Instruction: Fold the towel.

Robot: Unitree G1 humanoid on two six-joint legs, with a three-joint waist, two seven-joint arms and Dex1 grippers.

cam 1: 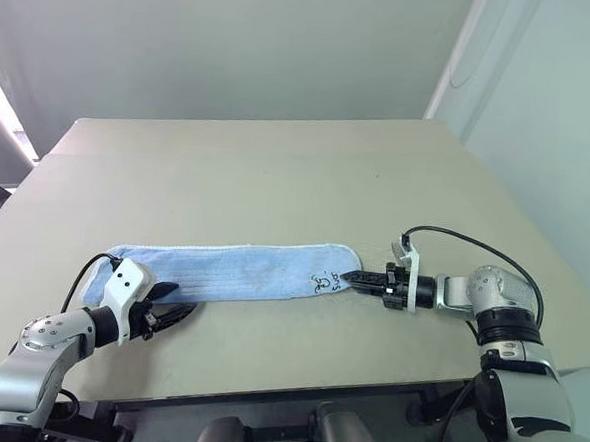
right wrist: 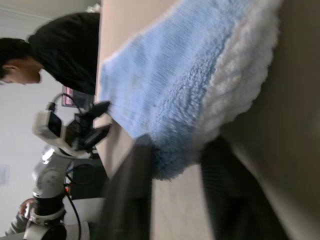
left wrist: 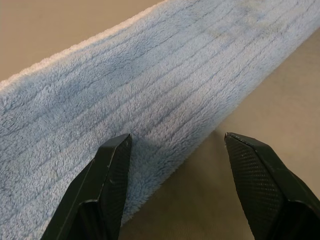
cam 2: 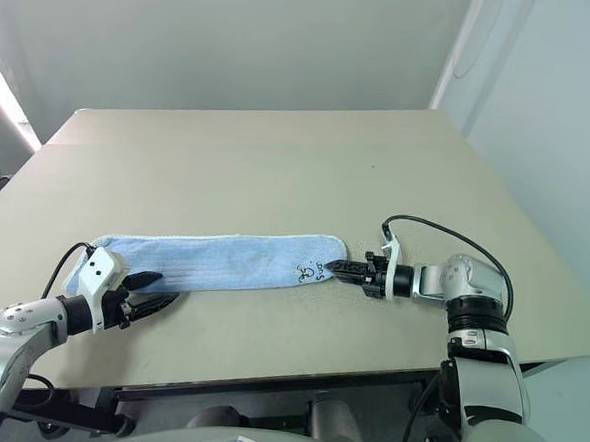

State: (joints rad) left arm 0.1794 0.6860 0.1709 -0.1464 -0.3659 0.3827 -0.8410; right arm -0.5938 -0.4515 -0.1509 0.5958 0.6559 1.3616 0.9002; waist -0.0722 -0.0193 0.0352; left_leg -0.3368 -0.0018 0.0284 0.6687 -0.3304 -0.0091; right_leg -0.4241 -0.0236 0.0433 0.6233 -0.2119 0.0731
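The towel (cam 1: 227, 271) lies as a long strip across the table (cam 1: 278, 170). The right gripper (cam 1: 357, 279) pinches the towel's end by the logo. The left gripper (cam 1: 174, 312), fingers spread, straddles the other end's near edge.

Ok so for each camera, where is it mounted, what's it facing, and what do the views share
Head stereo pair: looks forward and down at the table; shows both arms and the towel.
Left wrist: looks along the open left gripper at the towel's near edge.
Right wrist: looks along the right gripper closing on the towel's end, toward a person.
Shared: the towel; the right wrist view also catches the left gripper.
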